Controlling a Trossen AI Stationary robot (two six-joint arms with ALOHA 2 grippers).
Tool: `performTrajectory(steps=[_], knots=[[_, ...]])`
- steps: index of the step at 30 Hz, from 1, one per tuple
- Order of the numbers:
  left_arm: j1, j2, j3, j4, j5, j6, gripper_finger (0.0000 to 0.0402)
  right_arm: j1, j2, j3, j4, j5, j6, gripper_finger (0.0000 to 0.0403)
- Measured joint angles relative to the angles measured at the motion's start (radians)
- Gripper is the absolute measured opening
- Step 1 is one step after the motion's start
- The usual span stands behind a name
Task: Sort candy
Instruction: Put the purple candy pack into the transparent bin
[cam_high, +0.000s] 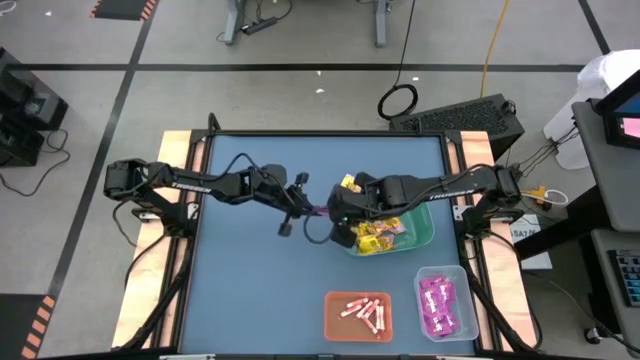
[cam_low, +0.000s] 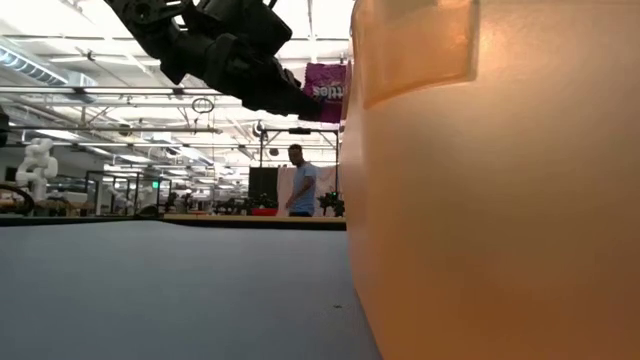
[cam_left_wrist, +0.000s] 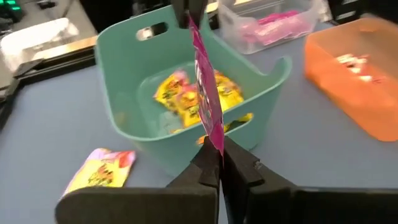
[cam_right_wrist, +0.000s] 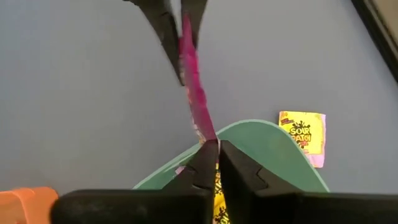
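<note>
Orange bin (cam_low: 480, 180) sitting closest. Left claw (cam_left_wrist: 219, 163) and right claw (cam_right_wrist: 216, 150) both pinching one purple candy packet (cam_left_wrist: 207, 93) above green bin (cam_left_wrist: 124, 74), mid-counter (cam_high: 250, 290).

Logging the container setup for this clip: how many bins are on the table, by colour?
Green bin: 1
Orange bin: 1
Clear bin: 1
Total: 3
</note>
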Motion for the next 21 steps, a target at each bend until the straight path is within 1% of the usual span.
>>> performTrajectory(steps=[4, 6, 9, 14, 15, 19, 21], knots=[[0.0, -0.001, 0.0, -0.001, 0.096, 0.0, 0.0003, 0.033, 0.0, 0.0, 0.001, 0.062, 0.023, 0.0043], [0.0, -0.01, 0.0, -0.008, 0.127, -0.001, 0.0003, 0.057, 0.0, 0.0, 0.0, 0.114, 0.049, 0.0062], [0.001, -0.047, 0.0, -0.063, 0.144, -0.006, 0.0002, 0.093, 0.0, 0.0, -0.001, 0.186, 0.1, 0.0089], [-0.001, -0.156, 0.0, -0.189, 0.144, -0.006, 0.0002, 0.158, 0.0, 0.0, -0.001, 0.258, 0.178, 0.0124], [-0.004, -0.175, 0.0, -0.205, 0.132, -0.005, 0.0002, 0.17, 0.0, 0.0, -0.001, 0.277, 0.189, 0.0129], [-0.037, -0.237, 0.0, -0.277, -0.019, 0.045, 0.0001, 0.215, 0.0, 0.0, -0.001, 0.343, 0.198, 0.014], [-0.055, -0.253, 0.0, -0.305, -0.056, 0.032, 0.0001, 0.235, 0.0, 0.0, 0.0, 0.378, 0.198, 0.0141]])
